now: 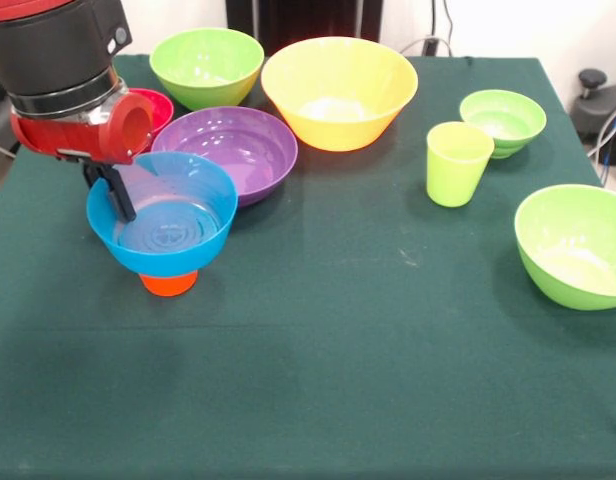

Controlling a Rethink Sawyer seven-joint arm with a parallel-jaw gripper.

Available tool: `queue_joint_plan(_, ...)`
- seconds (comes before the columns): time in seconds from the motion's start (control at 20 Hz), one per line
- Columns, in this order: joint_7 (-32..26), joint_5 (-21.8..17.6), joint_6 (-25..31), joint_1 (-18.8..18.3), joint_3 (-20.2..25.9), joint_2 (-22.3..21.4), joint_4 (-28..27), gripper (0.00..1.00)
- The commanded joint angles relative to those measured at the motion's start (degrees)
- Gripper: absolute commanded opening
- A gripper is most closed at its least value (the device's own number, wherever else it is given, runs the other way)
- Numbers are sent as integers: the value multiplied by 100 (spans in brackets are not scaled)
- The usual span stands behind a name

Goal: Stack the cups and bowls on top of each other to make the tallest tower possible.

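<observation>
Orange cup (pixel 169 284), nearest the viewer, stands below the blue bowl (pixel 163 226) held by the claw (pixel 116 195). Arm descends from upper left, its dark finger dipping inside the bowl's rim; finger spacing cannot be told. Rightward lie the purple bowl (pixel 233 150), yellow bowl (pixel 338 92) and green cup (pixel 457 163).

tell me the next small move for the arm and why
Probably lift the blue bowl straight up and clear. The gripper still holds the blue bowl over the orange cup, and a gripper finger reaches down over the bowl's rim, so a sideways pull could knock the cup.
</observation>
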Motion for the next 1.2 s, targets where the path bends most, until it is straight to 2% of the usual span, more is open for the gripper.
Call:
queue_joint_plan(0.05,-2044,-283,532,-38,193,-259,243,0)
queue_joint_plan(0.25,-2106,-259,646,-95,197,-341,279,0)
queue_joint_plan(1.2,-1686,-426,-86,-279,135,-516,1225,0)
